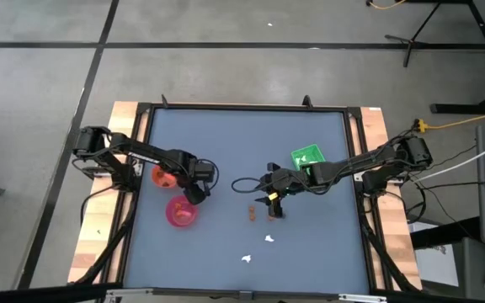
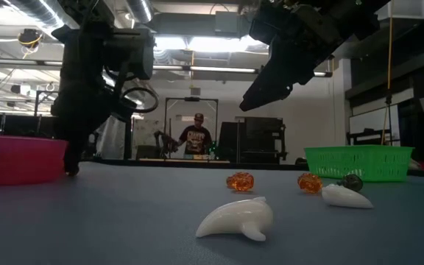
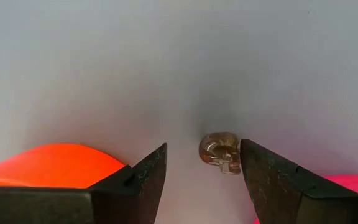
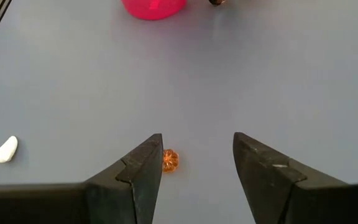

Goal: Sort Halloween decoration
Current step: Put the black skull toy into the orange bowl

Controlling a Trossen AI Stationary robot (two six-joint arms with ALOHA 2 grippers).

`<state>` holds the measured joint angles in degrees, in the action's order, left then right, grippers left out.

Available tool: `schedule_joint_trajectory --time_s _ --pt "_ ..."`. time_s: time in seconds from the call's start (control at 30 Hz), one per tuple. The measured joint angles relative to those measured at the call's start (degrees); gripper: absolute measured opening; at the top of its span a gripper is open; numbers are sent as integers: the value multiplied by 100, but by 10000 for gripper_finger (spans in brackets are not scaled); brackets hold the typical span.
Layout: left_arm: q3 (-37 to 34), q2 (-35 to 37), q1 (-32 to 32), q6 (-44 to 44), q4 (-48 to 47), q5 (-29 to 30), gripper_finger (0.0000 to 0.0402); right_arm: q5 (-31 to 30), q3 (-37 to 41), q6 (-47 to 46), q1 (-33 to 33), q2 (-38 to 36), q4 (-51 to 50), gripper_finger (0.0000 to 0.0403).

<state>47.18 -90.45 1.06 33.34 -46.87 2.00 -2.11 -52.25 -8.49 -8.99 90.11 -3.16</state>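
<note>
Skull [image 3: 220, 151] sits on the mat just ahead of our left gripper [image 3: 202, 177], nearer its one finger, between the orange bowl [image 3: 48, 163] and pink bowl [image 3: 353, 185]; jaws apart, holding nothing. Our right gripper [image 4: 196, 163] — also agape, empty — hovers over an orange bead [image 4: 169, 160] hard by one finger; white pieces [image 1: 269, 239] lie well off.

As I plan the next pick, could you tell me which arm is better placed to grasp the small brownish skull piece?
Left. Its open fingers already flank the small brownish skull piece; the right gripper hovers by an orange pumpkin bead.
</note>
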Motion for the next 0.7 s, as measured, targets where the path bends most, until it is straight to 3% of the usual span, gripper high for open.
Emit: schedule_joint_trajectory --time_s 0.33,0.7 --pt "0 -2 0 -168 -2 0 188 0 0 0 0 0 0 197" --pt "0 -2 -11 -1506 0 -11 188 0 0 0 0 0 0 197"
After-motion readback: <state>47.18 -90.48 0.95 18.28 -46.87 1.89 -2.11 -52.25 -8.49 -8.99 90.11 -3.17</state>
